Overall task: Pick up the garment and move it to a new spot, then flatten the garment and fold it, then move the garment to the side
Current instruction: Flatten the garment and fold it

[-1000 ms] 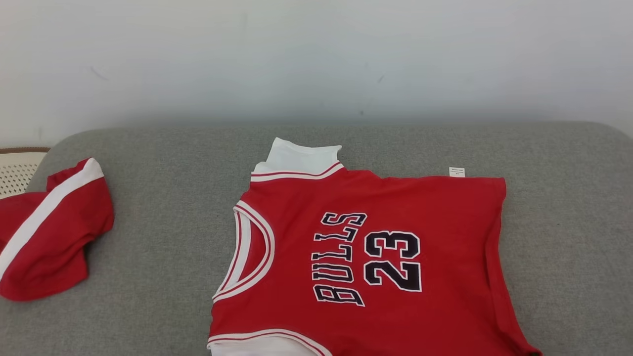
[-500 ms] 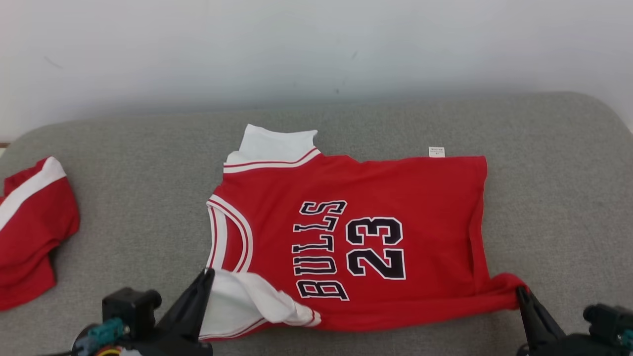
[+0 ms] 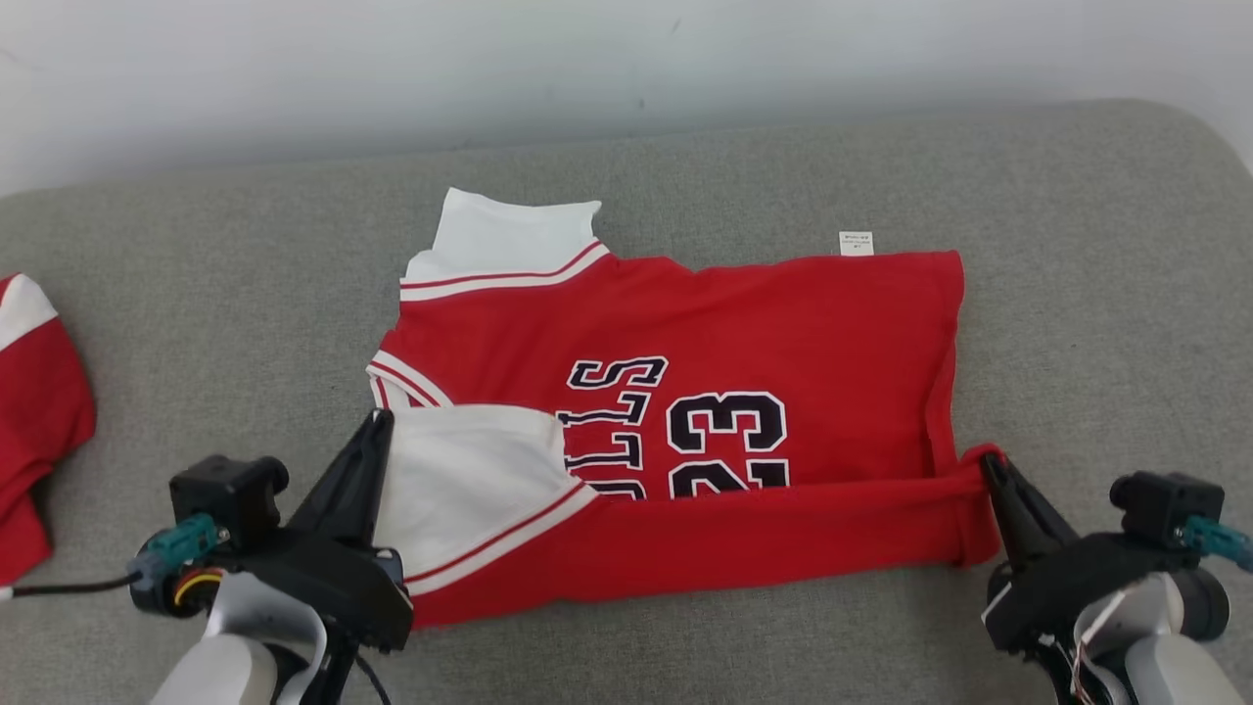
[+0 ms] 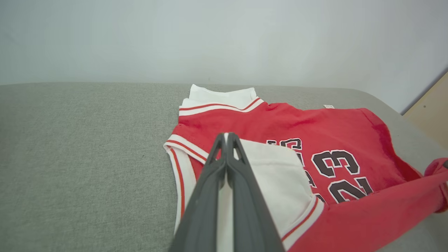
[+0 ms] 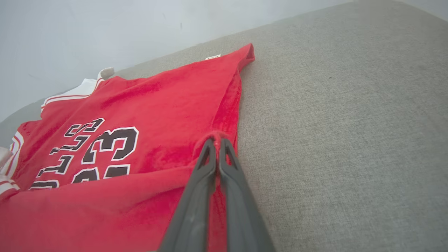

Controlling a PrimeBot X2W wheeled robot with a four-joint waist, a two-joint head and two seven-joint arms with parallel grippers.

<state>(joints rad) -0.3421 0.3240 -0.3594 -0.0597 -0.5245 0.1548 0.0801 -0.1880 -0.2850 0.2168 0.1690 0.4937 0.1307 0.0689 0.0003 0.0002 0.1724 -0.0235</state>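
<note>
The garment (image 3: 764,323) is a red basketball jersey with white trim, "BULLS 23" on it, lying sideways on the grey couch seat (image 3: 196,294). Its near edge is lifted and folded away from me, covering the lower part of the lettering. My left gripper (image 3: 377,423) is shut on the white shoulder corner; the left wrist view has the same gripper (image 4: 225,137) pinching that white cloth (image 4: 280,175). At the red hem corner my right gripper (image 3: 989,462) is shut, and the right wrist view shows it (image 5: 217,141) with red cloth (image 5: 140,105) between the fingers.
A second red garment with a white stripe (image 3: 34,392) lies at the couch's left edge. A pale wall (image 3: 626,59) runs behind the couch. Bare grey seat extends to the right of the jersey (image 3: 1106,294) and between the two garments.
The head camera has tilted down. Both grippers came into view holding the jersey's near corners and have carried that edge farther over the jersey, covering more of the lettering.
</note>
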